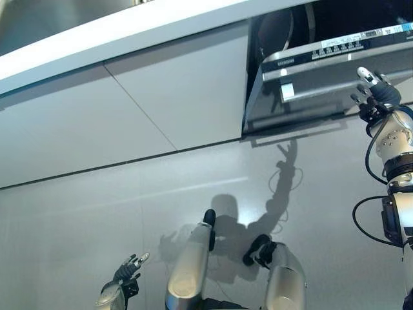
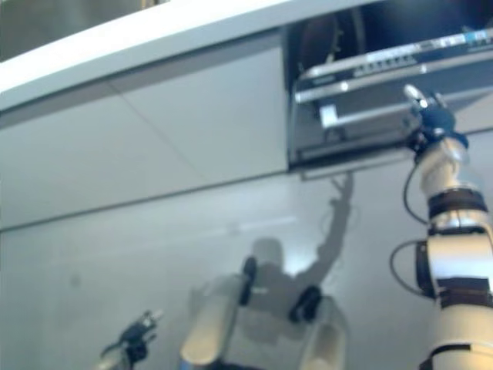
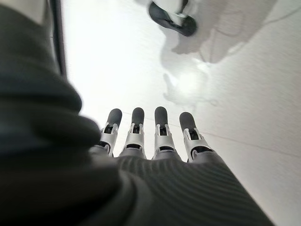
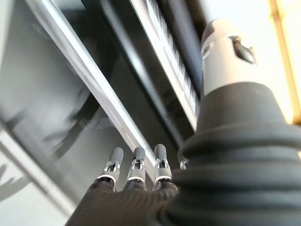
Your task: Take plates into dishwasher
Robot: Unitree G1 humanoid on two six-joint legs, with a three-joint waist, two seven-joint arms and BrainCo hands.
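Two hands are shown before a run of grey kitchen cabinets (image 1: 161, 97) under a pale worktop edge (image 1: 116, 35). The dishwasher door (image 1: 322, 84) is seen tilted partly open at the upper right of the head views, with its strip of control buttons (image 1: 348, 44) along the top edge and the dark interior (image 1: 284, 26) visible above and behind it. A bright metal bar (image 4: 94, 89) is seen running across the door's dark face in the right wrist view.

The right hand (image 1: 373, 90) is raised against the door's outer face, near its right end. Its fingers (image 4: 136, 162) are held straight and side by side, pointing at the door panel just beside the bar; nothing is gripped. Whether the fingertips actually touch the panel cannot be told from these views.

The left hand (image 1: 129, 268) is held low at the lower left, well apart from the dishwasher, above the pale floor (image 1: 77, 219). Its fingers (image 3: 160, 125) are extended in a row and are relaxed, with nothing between them.

No plates can be made out in any of the four views: neither hand carries one, and the little of the dishwasher's interior that shows is too dark for its contents to be told.
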